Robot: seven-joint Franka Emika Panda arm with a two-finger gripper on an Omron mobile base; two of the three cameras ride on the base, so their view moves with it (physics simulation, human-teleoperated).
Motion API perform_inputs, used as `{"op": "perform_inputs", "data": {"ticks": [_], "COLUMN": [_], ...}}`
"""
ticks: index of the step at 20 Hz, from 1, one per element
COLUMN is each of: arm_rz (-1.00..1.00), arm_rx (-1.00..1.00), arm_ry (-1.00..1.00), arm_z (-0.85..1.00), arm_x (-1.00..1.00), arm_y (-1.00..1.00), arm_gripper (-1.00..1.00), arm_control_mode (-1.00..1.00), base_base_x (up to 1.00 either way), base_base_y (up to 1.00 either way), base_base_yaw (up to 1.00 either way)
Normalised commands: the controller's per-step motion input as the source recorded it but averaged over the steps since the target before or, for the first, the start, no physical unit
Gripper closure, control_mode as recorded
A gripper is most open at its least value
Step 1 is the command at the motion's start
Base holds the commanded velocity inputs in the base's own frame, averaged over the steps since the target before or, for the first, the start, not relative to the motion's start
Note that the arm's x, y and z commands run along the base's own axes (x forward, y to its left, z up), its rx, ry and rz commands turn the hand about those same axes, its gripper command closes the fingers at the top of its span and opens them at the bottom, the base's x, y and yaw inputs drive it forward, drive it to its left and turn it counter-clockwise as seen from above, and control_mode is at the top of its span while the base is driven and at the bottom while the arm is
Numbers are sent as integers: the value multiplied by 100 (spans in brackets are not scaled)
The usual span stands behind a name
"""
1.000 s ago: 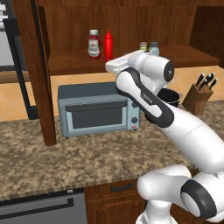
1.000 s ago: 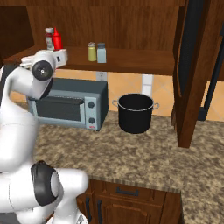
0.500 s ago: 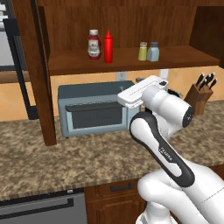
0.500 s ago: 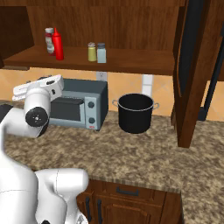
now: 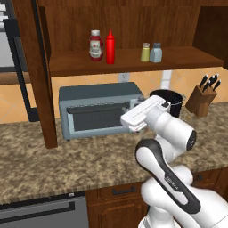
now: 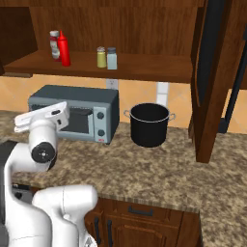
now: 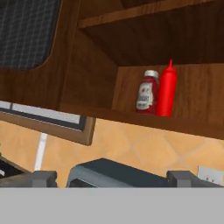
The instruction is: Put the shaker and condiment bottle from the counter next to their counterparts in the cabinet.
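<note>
Small pale blue-grey shaker with a grey cap [image 5: 156, 52] stands on the dark brown wooden cabinet [image 5: 133, 62] shelf, touching or just beside the yellowish-green shaker with a light cap [image 5: 145, 52], right of the shelf's middle. Nearer the left end, the slim all-red squeeze bottle with a pointed nozzle [image 5: 110, 47] stands hard against the wide red ketchup bottle with white cap and label [image 5: 95, 45]. Both look light and rigid, smooth enough to slip; a mid-body grip would suit. The two-finger gripper [image 7: 111, 177], jaws apart and empty, hangs in front of the grey toaster oven [image 5: 95, 111] on the speckled granite-look counter [image 5: 67, 164].
</note>
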Motion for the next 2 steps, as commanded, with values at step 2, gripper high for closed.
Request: {"op": "perform_inputs", "data": {"ticks": [2], "arm_rz": [2], "arm_rx": [-1], "arm_ry": [11], "arm_z": [-26], "arm_x": [0], "arm_y": [0], "arm_gripper": [-100], "arm_control_mode": [-100], "base_base_x": [0], "base_base_y": [0], "base_base_yaw": [0]}}
